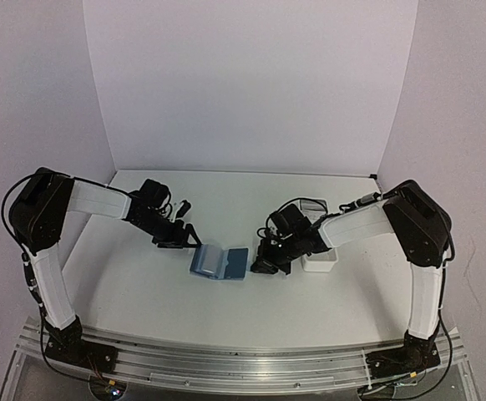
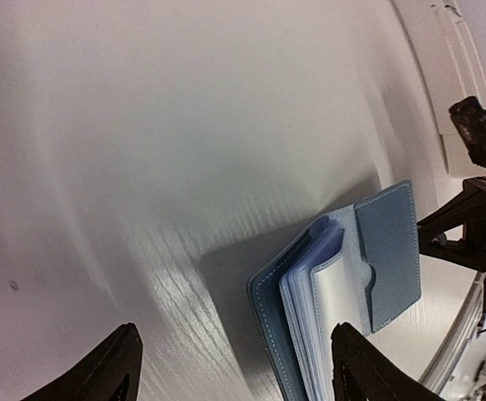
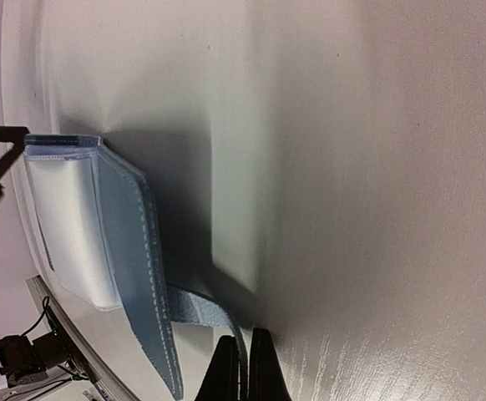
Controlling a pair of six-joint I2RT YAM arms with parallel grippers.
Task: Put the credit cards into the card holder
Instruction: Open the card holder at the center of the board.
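Currently the left gripper [image 2: 235, 365] is hovering spread wide beside the open card holder [image 1: 220, 261]; the right gripper [image 3: 243, 365] is pinching its strap [image 3: 197, 306].

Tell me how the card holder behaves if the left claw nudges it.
The card holder looks floppy: its sleeves fan loosely, so it may fold. Probably light, sliding on the glossy table, though the right claw pinching its tab may anchor it.
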